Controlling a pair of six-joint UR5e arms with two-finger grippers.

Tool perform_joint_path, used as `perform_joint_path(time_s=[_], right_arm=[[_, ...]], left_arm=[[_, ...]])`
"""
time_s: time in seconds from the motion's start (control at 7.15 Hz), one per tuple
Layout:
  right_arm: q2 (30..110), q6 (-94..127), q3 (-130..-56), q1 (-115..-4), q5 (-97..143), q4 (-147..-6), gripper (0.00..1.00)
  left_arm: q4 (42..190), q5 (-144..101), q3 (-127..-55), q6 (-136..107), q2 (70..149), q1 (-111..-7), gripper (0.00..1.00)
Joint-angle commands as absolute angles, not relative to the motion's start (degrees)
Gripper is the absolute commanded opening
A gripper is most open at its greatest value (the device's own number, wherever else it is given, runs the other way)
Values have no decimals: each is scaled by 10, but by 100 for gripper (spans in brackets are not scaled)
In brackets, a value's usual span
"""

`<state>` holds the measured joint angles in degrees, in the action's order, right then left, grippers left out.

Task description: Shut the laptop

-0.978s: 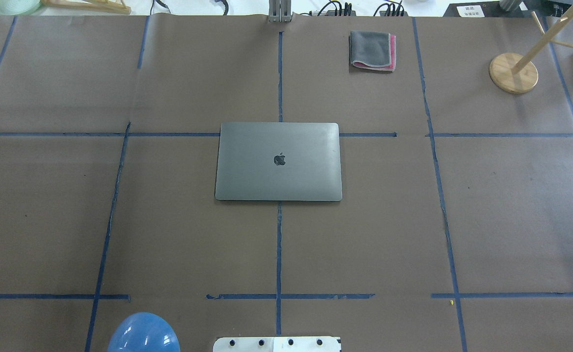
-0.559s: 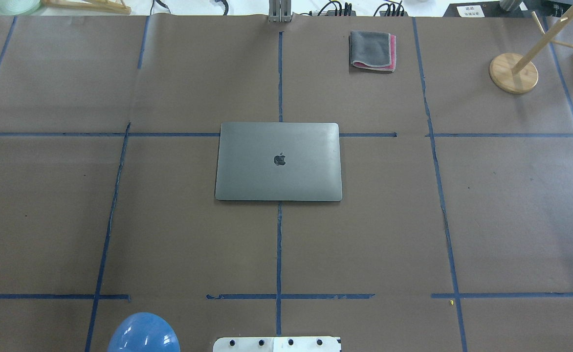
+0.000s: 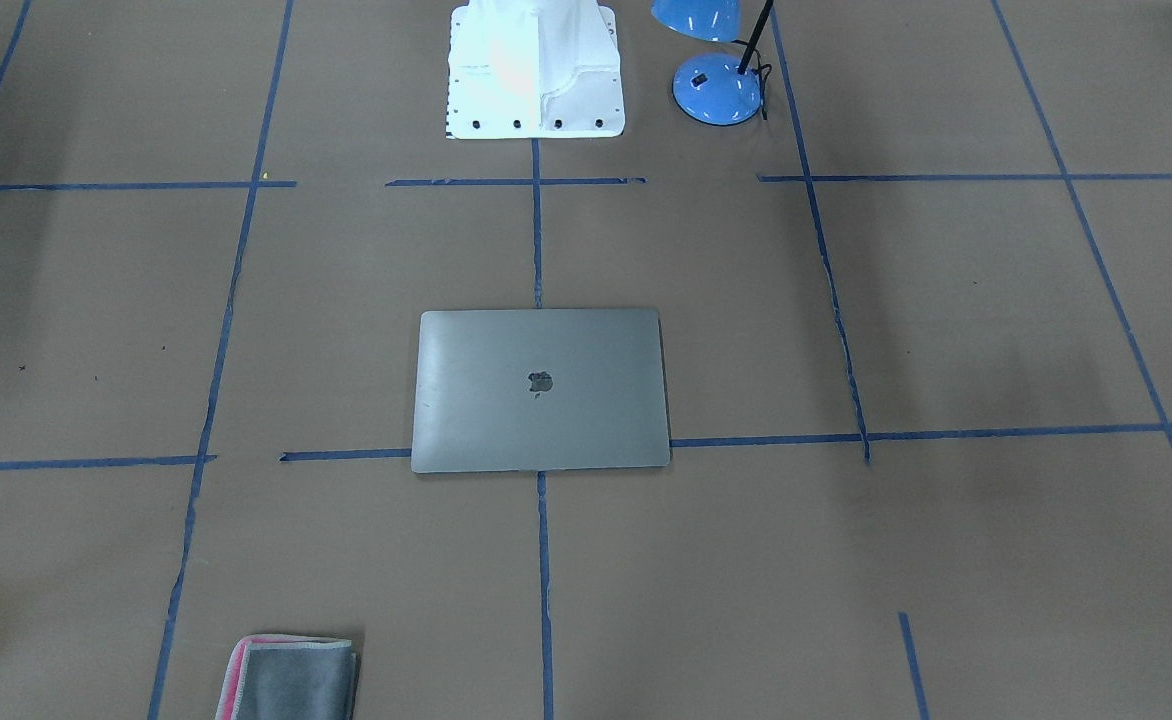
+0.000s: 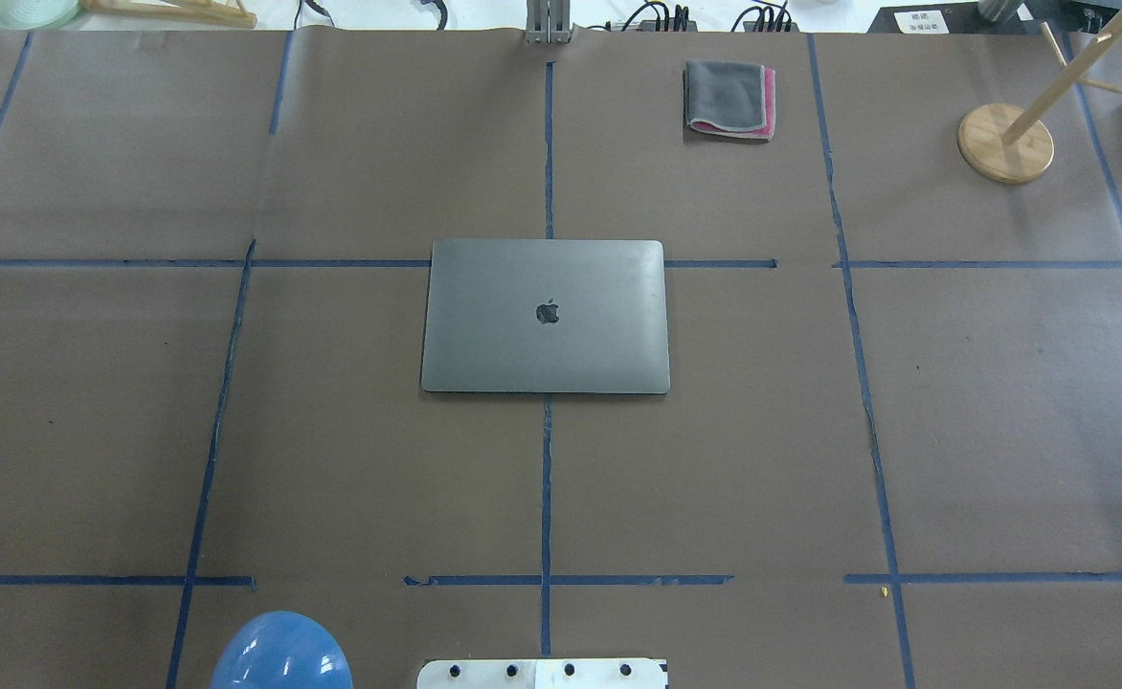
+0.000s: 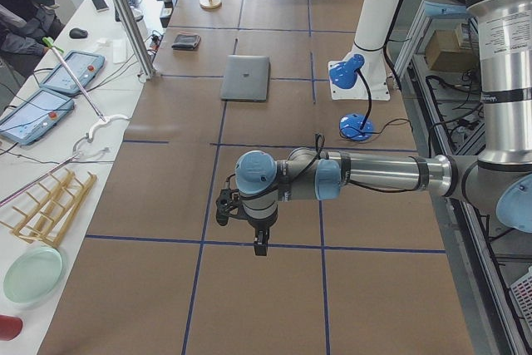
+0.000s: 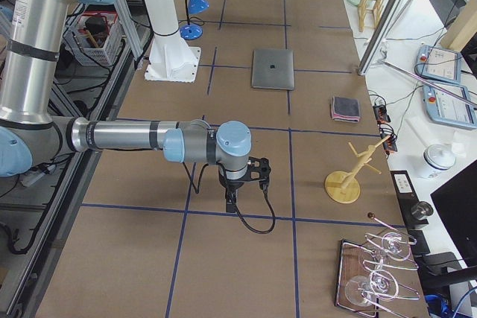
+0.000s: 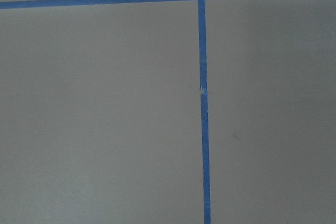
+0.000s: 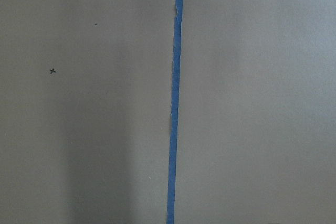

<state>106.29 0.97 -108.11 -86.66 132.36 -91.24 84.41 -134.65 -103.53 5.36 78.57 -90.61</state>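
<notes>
I saw no change: the laptop (image 4: 545, 316) stayed shut and flat; whether the left gripper (image 5: 260, 245) or right gripper (image 6: 230, 204) was open, I couldn't tell.

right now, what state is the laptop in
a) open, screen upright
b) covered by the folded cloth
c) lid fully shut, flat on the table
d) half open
c: the laptop lies flat with its logo side up and no screen or keys showing, and the cloth sits well apart from it.

Brown table (image 4: 331, 459) (blue-taped), laptop (image 4: 545, 316), cloth (image 4: 729, 99), lamp (image 3: 716, 90)
</notes>
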Motion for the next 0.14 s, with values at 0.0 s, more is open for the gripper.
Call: perform_joint_path(time_s=[0.0], right_arm=[[1063,10,-1081,-867,1325,-912,100]], left_arm=[[845,-1346,-1036,54,787,-904,99]])
